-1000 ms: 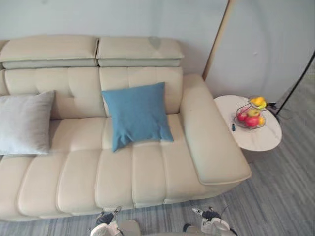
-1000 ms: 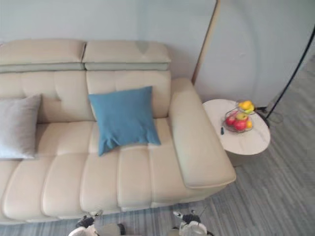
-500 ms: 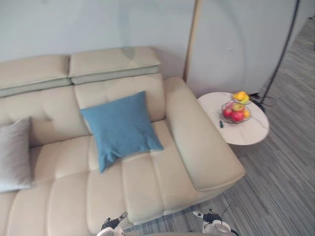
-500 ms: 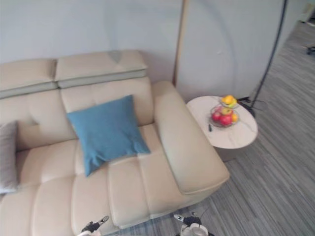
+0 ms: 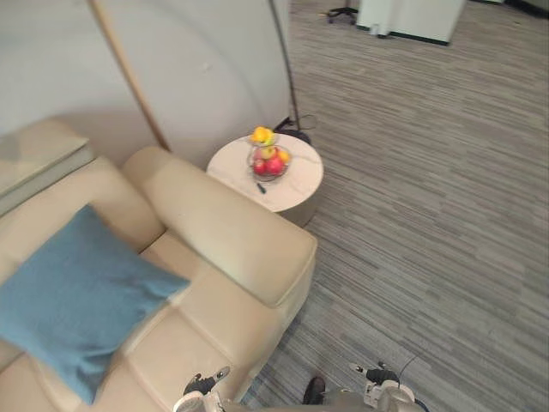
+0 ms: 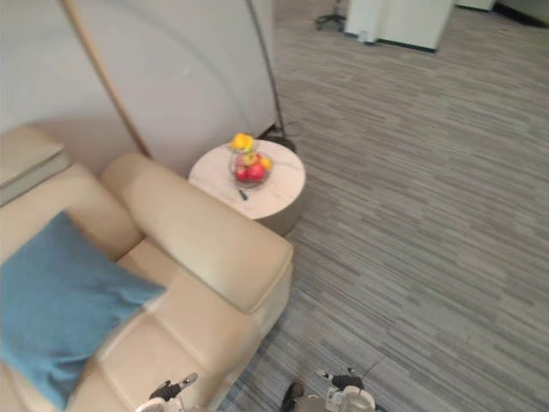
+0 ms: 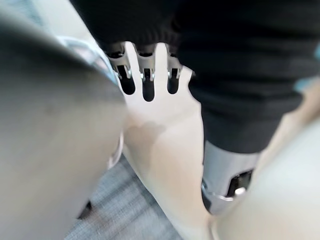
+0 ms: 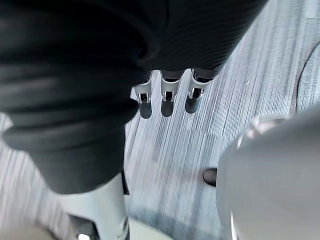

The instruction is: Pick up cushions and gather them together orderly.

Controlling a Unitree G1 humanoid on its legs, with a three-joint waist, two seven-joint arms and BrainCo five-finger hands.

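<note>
Okay, blue cushion (image 5: pixel 73 300) lies on the sofa seat (image 5: pixel 184 343), off to our left (1 target), so our left hand (image 7: pixel 145 75) is nearer; it and right hand (image 8: pixel 167 97) hang loose-fingered, holding nothing.

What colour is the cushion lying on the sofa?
The cushion is plain blue, seen best in the left eye view.

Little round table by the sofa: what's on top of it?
A wire fruit bowl holding red apples and yellow fruit, with a small dark thing beside it. What lies under the piled fruit is hidden.
</note>
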